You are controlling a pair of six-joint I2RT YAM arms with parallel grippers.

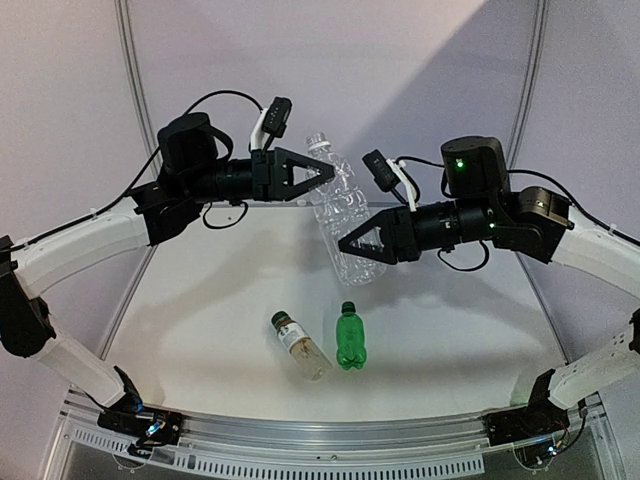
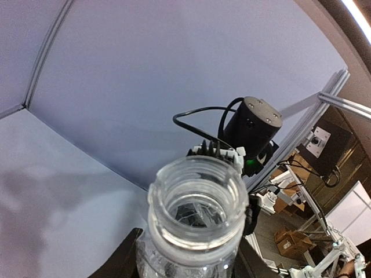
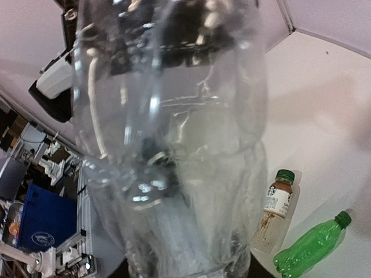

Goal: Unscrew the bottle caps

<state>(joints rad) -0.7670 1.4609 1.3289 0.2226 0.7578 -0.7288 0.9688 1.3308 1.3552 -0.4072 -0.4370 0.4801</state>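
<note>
The clear ribbed bottle (image 1: 340, 215) hangs tilted in the air between both grippers. Seen from the left wrist, its mouth (image 2: 197, 202) is bare, with no cap on it. My left gripper (image 1: 325, 172) (image 2: 185, 258) is shut on its shoulder just below the neck. My right gripper (image 1: 348, 245) (image 3: 188, 271) is letting go of its lower body (image 3: 174, 145), which fills that view. On the table lie the green bottle (image 1: 349, 338) (image 3: 310, 246) with its green cap (image 1: 348, 307) (image 3: 343, 218) on, and the labelled bottle (image 1: 300, 348) (image 3: 277, 211) with its dark green cap (image 1: 280, 320) (image 3: 285, 175) on. The white cap lies at the table's back edge.
A metal rail (image 1: 320, 440) runs along the table's near edge between the two arm bases. Pale tent walls with slanting poles (image 1: 135, 80) close in the back and sides. The right arm's black motor (image 2: 252, 130) sits just behind the bottle in the left wrist view.
</note>
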